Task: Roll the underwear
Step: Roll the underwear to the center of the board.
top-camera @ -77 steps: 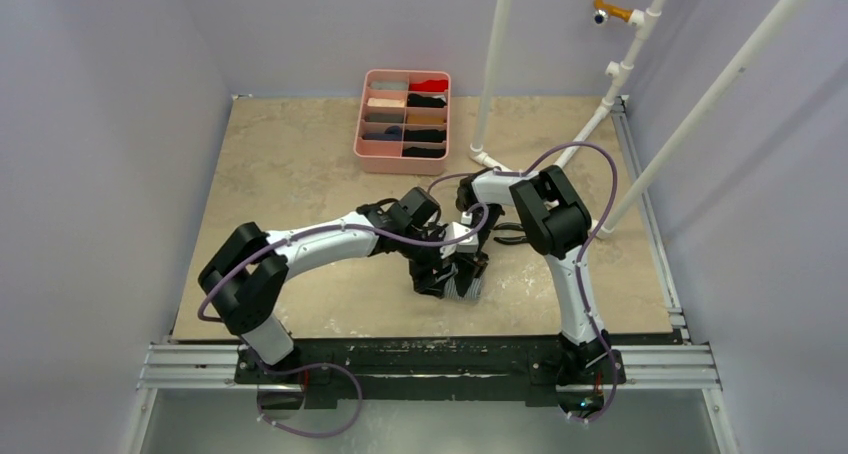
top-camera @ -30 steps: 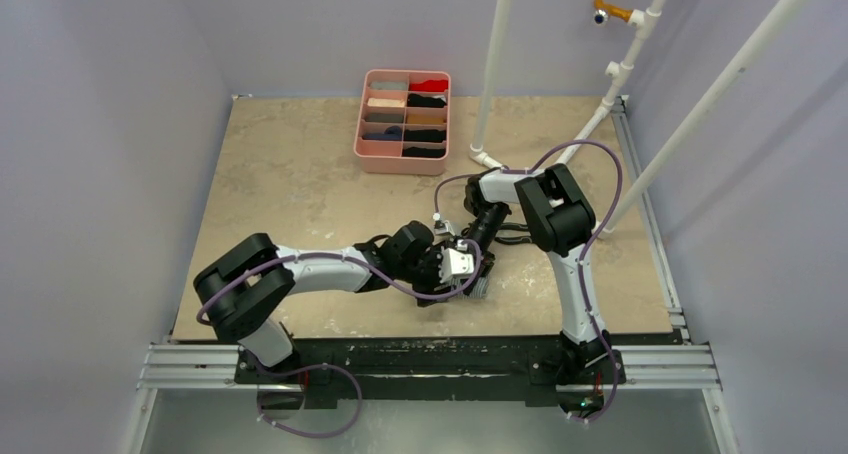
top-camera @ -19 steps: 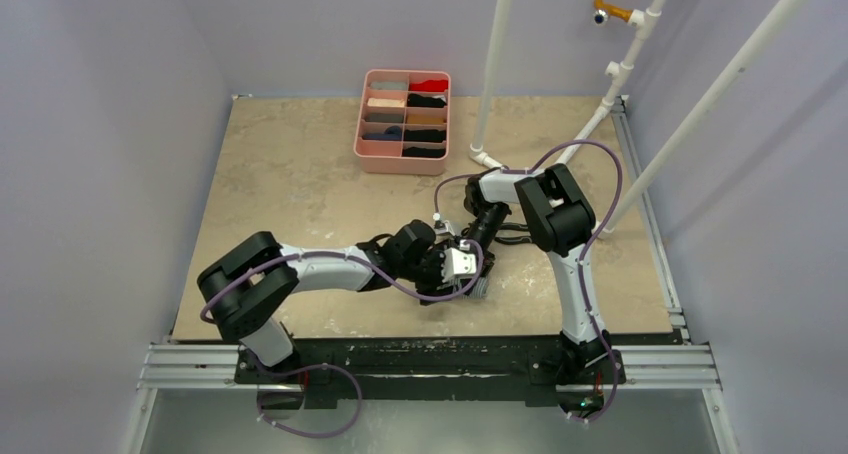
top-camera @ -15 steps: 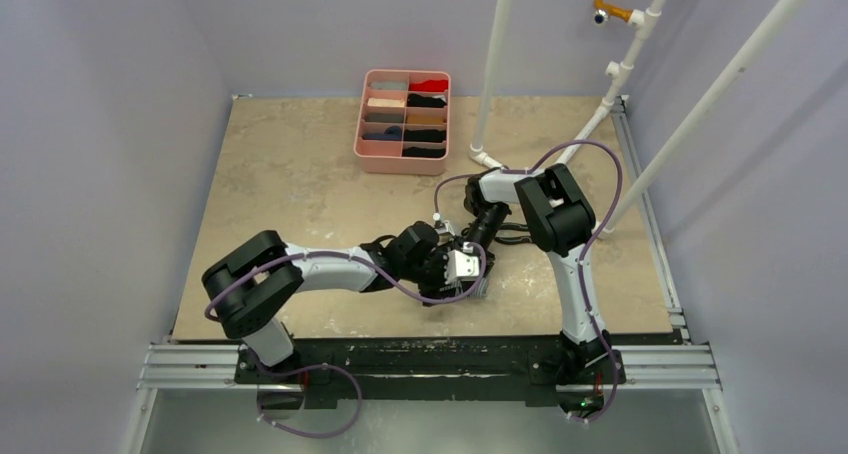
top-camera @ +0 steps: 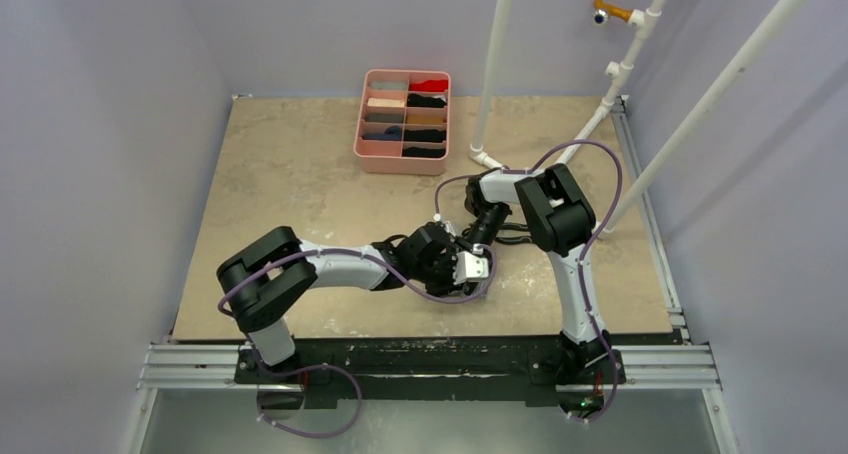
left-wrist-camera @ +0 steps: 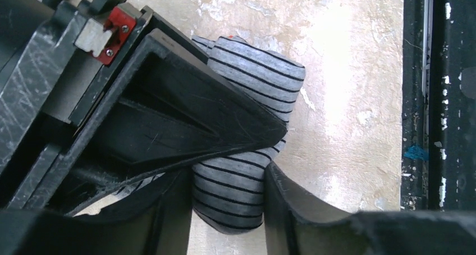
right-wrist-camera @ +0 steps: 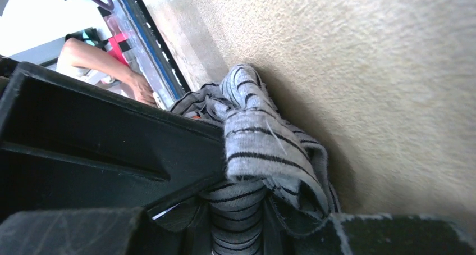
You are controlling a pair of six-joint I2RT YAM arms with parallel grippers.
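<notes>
The underwear (left-wrist-camera: pixel 252 75), grey with fine black stripes, is a tight roll on the beige table. My left gripper (left-wrist-camera: pixel 226 201) is shut on the roll's near end, a finger pressed against each side. A black finger of my right gripper (left-wrist-camera: pixel 185 109) lies across the roll's middle. In the right wrist view my right gripper (right-wrist-camera: pixel 236 227) is shut on the same underwear (right-wrist-camera: pixel 264 142), with loose folds bunched above its fingers. From above, the left gripper (top-camera: pixel 462 272) and right gripper (top-camera: pixel 474 259) meet at the table's near centre and hide the cloth.
A pink divided tray (top-camera: pixel 400 166) of folded garments stands at the back centre. White pipes (top-camera: pixel 492 74) rise behind the right arm. The table's front rail (left-wrist-camera: pixel 432 98) runs close beside the roll.
My left arm has slid right, further onto the roll, and its jaws have narrowed until they press the cloth. The right arm and its grip have stayed put.
</notes>
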